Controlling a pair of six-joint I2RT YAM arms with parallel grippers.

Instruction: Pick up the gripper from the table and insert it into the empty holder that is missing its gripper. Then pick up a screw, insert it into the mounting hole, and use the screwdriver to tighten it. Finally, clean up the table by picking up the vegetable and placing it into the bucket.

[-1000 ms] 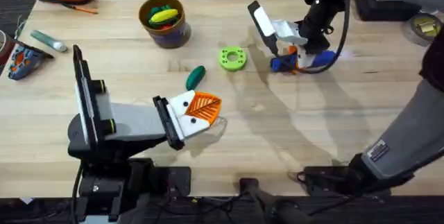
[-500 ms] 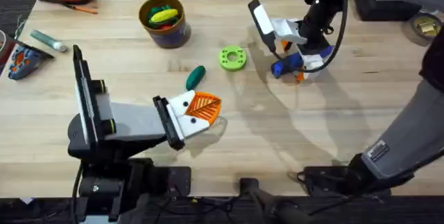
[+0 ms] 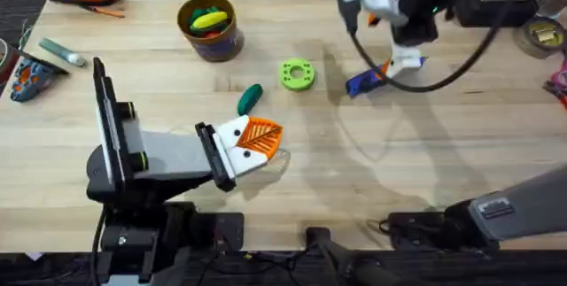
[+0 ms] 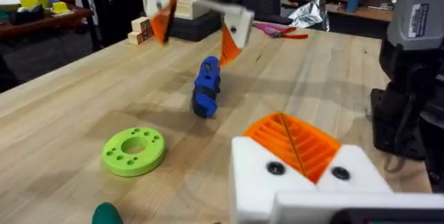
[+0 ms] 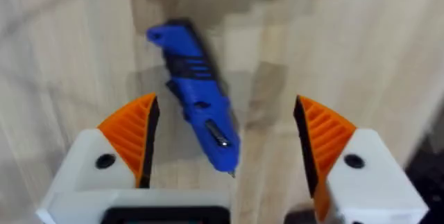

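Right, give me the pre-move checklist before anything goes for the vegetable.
1. Right hand empty: ok, its fingers are spread with nothing between them.
2. Screwdriver set down: ok, it lies flat on the table, below the right hand and not touching it.
3. Vegetable free to grasp: ok, it lies alone on the table between the green ring and the left hand.
4. Left hand ready to grasp: not ok, its orange pads are pressed together.
5. Bucket upright: ok.
6. Room in the bucket: cannot tell, toy pieces already lie inside.
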